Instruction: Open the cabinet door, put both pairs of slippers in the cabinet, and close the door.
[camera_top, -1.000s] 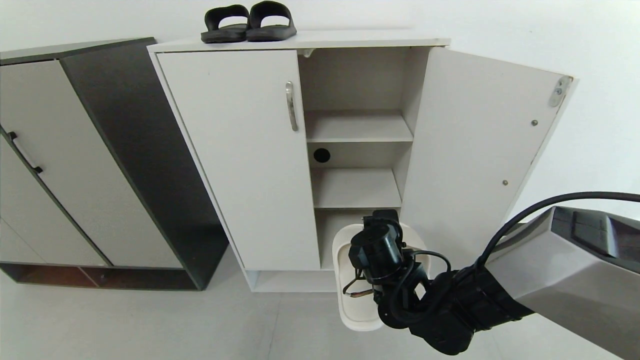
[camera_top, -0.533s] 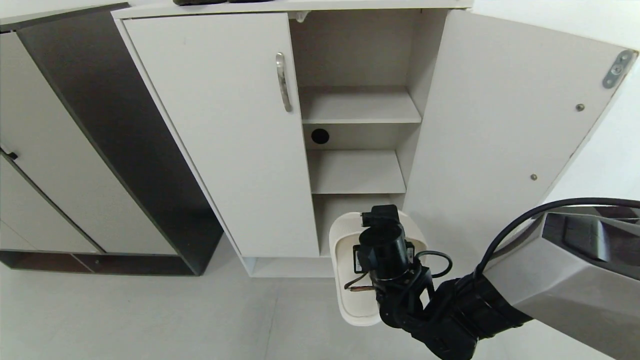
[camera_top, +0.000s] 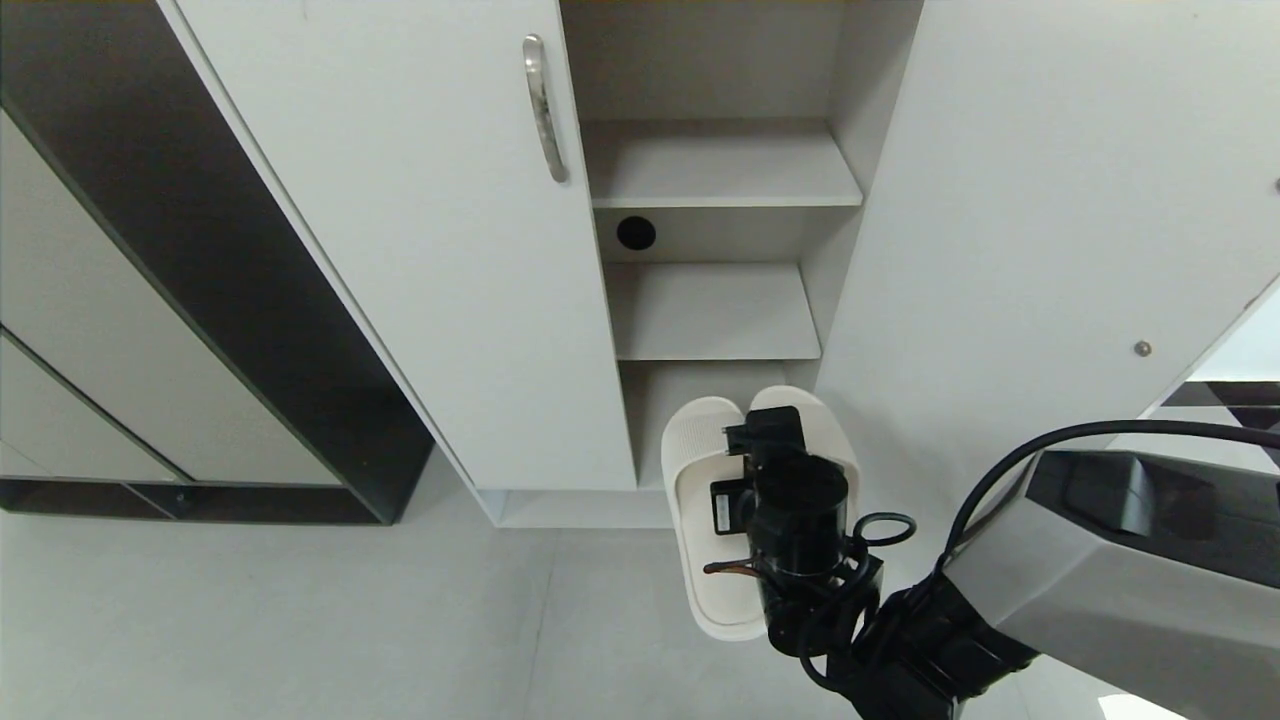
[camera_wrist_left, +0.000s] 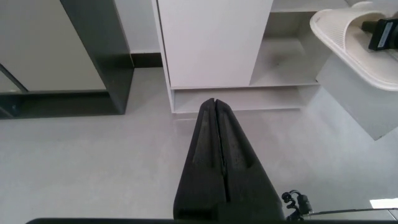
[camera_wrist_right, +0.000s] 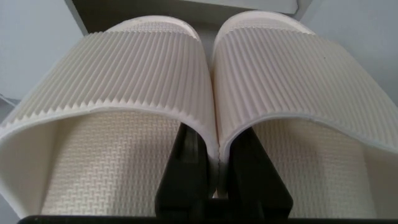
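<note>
Cabinet (camera_top: 400, 250) with its right door (camera_top: 1030, 230) swung open. The lowest compartment (camera_top: 700, 400) lies just beyond the load. The white slippers (camera_top: 715, 540), pinched by their inner strap edges in the right gripper (camera_wrist_right: 216, 177), hang low before that opening. Likely hazards: the toes may strike the shelf (camera_top: 715, 355) or the door, and one slipper could slide from the narrow pinch. The left gripper (camera_wrist_left: 215, 118) is empty with its fingers pressed together, well apart from the slippers.

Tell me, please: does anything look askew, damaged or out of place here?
Nothing stands out. The right gripper pinches the white slippers side by side before the cabinet; its right door stands open and the shelves sit level.
</note>
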